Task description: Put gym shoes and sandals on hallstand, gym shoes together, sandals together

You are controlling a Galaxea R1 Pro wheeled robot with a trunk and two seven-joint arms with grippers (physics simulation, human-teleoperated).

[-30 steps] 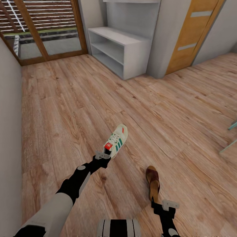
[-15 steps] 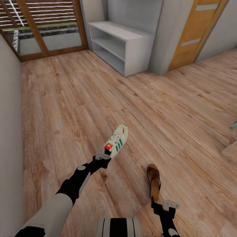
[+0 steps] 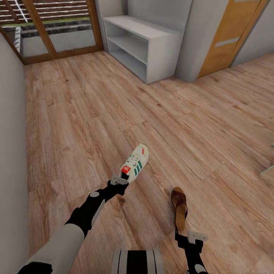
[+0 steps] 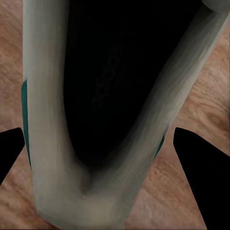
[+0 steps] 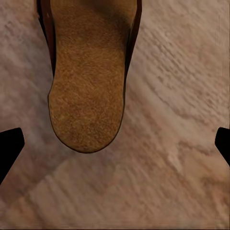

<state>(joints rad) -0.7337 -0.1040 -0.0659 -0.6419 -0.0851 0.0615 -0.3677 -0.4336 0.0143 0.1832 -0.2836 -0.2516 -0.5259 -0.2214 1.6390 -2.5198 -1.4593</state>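
Observation:
A white gym shoe (image 3: pixel 136 163) with green stripes hangs toe-forward above the corridor floor (image 3: pixel 91 114), and my left gripper (image 3: pixel 120 179) is shut on its heel collar. In the left wrist view the shoe's dark opening and pale wall (image 4: pixel 52 120) sit between the fingers of the left gripper (image 4: pixel 100 143). A brown sandal (image 3: pixel 179 207) lies flat on the planks. My right gripper (image 3: pixel 187 234) is just behind its heel. In the right wrist view the tan footbed (image 5: pixel 88 86) faces the camera and the right gripper (image 5: pixel 120 139) is open, its fingers wide of the sandal. The pale grey hallstand (image 3: pixel 152 32) stands far ahead.
A grey wall (image 3: pixel 11 152) runs along my left. A wood-framed glass door (image 3: pixel 49 34) closes the far end beside the hallstand. A grey pillar (image 3: pixel 198 38) and an orange door (image 3: pixel 224 42) stand to the hallstand's right. A thin teal edge (image 3: pixel 268 170) pokes in at the right.
The whole view has shifted: the hallstand and floor slid up and slightly right, and look a little larger. The sandal drifted with the floor. Both grippers and the held shoe kept their places.

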